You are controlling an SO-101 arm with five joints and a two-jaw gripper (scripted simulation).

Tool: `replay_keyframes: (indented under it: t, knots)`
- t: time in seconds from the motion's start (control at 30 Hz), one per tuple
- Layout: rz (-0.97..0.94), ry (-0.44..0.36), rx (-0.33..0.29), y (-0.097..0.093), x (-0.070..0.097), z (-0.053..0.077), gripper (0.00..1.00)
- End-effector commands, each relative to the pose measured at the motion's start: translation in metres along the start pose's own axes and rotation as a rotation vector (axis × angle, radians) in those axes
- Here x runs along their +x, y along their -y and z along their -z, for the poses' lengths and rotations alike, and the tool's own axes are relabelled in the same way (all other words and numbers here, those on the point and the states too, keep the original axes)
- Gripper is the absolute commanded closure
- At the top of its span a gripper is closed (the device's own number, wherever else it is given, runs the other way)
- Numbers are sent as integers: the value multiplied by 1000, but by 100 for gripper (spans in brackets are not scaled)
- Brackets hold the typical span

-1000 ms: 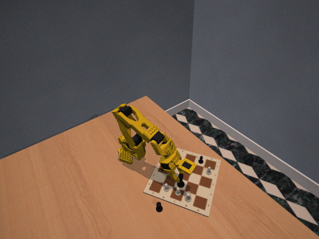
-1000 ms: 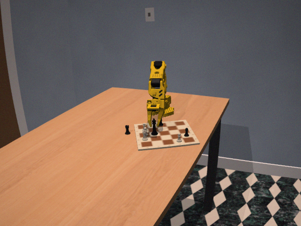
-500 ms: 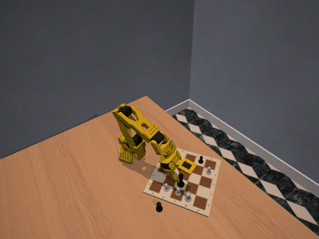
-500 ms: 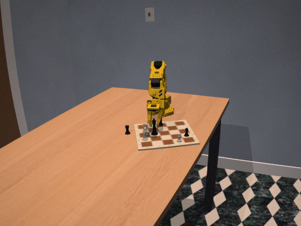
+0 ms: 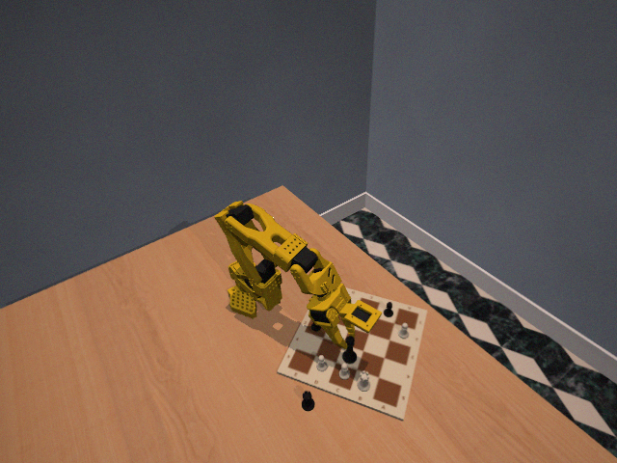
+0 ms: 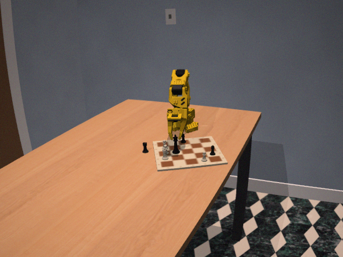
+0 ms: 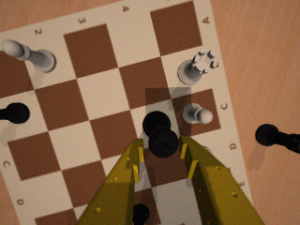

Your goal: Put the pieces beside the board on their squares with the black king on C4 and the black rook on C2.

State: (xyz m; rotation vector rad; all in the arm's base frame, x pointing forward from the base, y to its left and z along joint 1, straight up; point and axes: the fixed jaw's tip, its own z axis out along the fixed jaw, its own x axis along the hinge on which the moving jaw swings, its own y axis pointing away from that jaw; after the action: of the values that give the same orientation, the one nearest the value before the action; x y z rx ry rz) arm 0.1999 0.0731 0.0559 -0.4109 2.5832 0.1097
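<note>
Bottom center of the top view, the claw [image 5: 348,340] [image 6: 174,138] [image 7: 161,142] is slightly parted, gripping nothing, fingertips near the upright black king [image 5: 349,352] [image 6: 175,148] [image 7: 157,121] on a light square. A white pawn [image 5: 344,371] [image 7: 191,113] and white rook [image 5: 363,381] [image 6: 165,155] [image 7: 188,72] crowd its board-edge side. Beyond the board [image 5: 343,395] [image 6: 193,167] [image 7: 226,128], the black rook [image 5: 308,400] [image 6: 144,148] [image 7: 268,135] stands on the surface [image 5: 149,348] [image 6: 110,179] [image 7: 267,61], with open room around it.
</note>
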Motion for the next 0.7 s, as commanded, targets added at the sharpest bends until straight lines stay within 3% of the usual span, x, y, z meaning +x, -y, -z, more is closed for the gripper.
replay_keyframes:
  t: [0.0,0.67]
  knots:
    - [-7,16,-2,-1,-6,7,88]
    - [-7,17,-2,-1,-17,28,88]
